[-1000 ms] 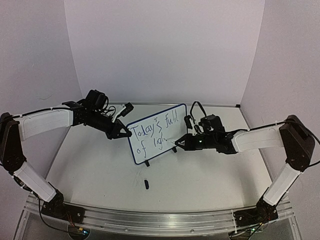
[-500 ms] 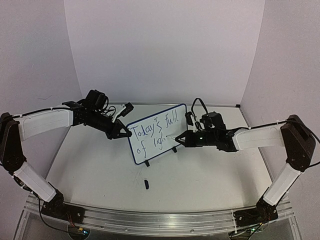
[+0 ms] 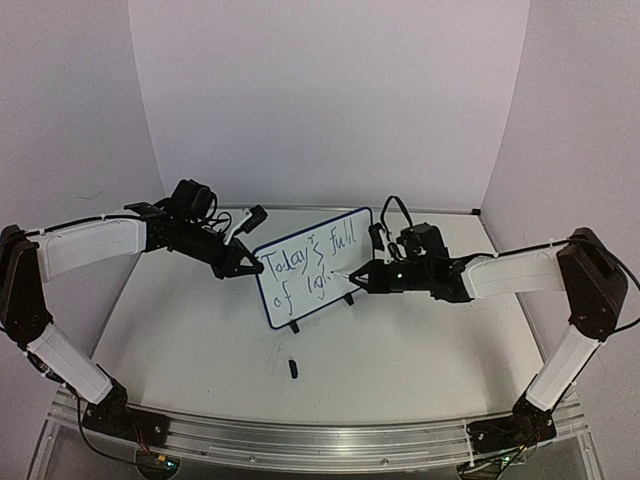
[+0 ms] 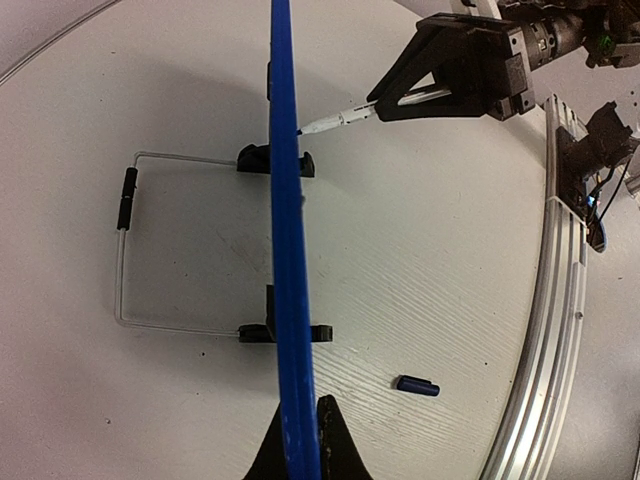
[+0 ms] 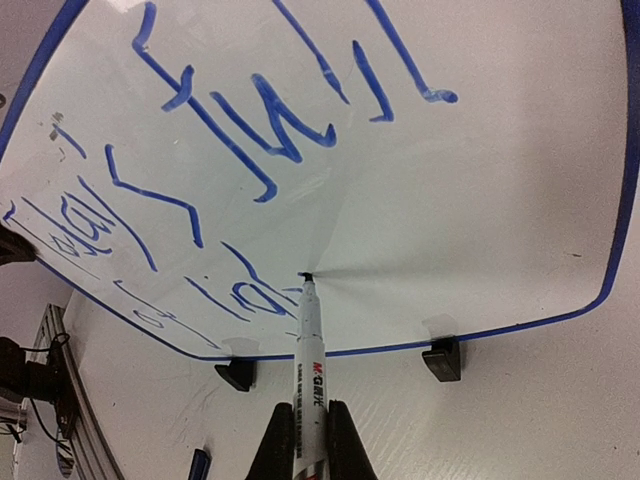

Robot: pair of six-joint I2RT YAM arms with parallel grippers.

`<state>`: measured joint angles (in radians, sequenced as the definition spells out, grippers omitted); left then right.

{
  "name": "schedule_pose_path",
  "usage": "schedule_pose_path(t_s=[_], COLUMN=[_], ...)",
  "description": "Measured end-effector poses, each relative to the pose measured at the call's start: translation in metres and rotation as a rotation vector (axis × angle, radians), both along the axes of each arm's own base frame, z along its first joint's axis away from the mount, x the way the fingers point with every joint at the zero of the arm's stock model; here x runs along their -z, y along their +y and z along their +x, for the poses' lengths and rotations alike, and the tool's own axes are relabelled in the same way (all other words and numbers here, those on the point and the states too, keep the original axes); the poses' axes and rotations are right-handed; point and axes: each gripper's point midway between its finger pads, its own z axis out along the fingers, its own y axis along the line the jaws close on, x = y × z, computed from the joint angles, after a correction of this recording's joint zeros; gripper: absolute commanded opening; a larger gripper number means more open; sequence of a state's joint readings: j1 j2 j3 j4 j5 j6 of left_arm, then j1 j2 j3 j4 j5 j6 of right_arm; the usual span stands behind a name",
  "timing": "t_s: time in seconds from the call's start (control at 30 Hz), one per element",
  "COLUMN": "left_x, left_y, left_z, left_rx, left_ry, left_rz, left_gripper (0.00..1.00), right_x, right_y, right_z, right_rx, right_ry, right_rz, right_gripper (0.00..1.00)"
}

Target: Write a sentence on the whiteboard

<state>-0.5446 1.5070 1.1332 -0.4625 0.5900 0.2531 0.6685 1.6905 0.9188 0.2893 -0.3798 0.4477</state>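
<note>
The whiteboard [image 3: 300, 308] stands upright mid-table on black clip feet. The sentence [image 3: 305, 262] is in blue marker, "Today's full" above a shorter line starting "of". My left gripper [image 3: 245, 268] is shut on the board's left edge. In the left wrist view the blue rim [image 4: 285, 200] runs edge-on between the left gripper's [image 4: 300, 445] jaws. My right gripper [image 5: 308, 440] is shut on a white marker pen [image 5: 310, 340]. Its tip touches the whiteboard [image 5: 480, 200] just right of the lower line of the sentence [image 5: 240, 300]. From above, the right gripper [image 3: 362, 280] is at the board's lower right.
A dark blue pen cap [image 3: 293, 368] lies on the table in front of the board, also seen as the cap [image 4: 418, 386] in the left wrist view. The wire stand [image 4: 125, 250] props the board from behind. An aluminium rail [image 3: 300, 435] runs along the near edge; walls close in on three sides.
The right gripper with the marker has shifted slightly up and along the board's lower right. The left gripper and the board have stayed still.
</note>
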Motion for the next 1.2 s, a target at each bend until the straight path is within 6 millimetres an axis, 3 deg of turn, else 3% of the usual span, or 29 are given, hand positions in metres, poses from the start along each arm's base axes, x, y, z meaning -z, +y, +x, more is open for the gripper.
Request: schedule_pose_path(t_s=[0.4, 0.57, 0.73, 1.03, 1.2], left_x=[0.000, 0.000, 0.000, 0.000, 0.000], left_y=[0.000, 0.000, 0.000, 0.000, 0.000], left_z=[0.000, 0.000, 0.000, 0.000, 0.000], left_rx=[0.000, 0.000, 0.000, 0.000, 0.000], left_ry=[0.000, 0.000, 0.000, 0.000, -0.001], left_rz=[0.000, 0.000, 0.000, 0.000, 0.000], left_gripper=[0.00, 0.00, 0.00, 0.00, 0.00], right_x=[0.003, -0.006, -0.024, -0.030, -0.024], right_y=[-0.013, -0.016, -0.011, 0.001, 0.001], right_z=[0.006, 0.000, -0.007, -0.005, -0.002], right_rx=[0.057, 0.049, 0.005, -0.040, -0.035], right_ry=[-0.004, -0.010, -0.026, -0.024, -0.014], right_rz=[-0.023, -0.013, 0.028, 0.050, 0.042], right_gripper=[0.00, 0.00, 0.00, 0.00, 0.00])
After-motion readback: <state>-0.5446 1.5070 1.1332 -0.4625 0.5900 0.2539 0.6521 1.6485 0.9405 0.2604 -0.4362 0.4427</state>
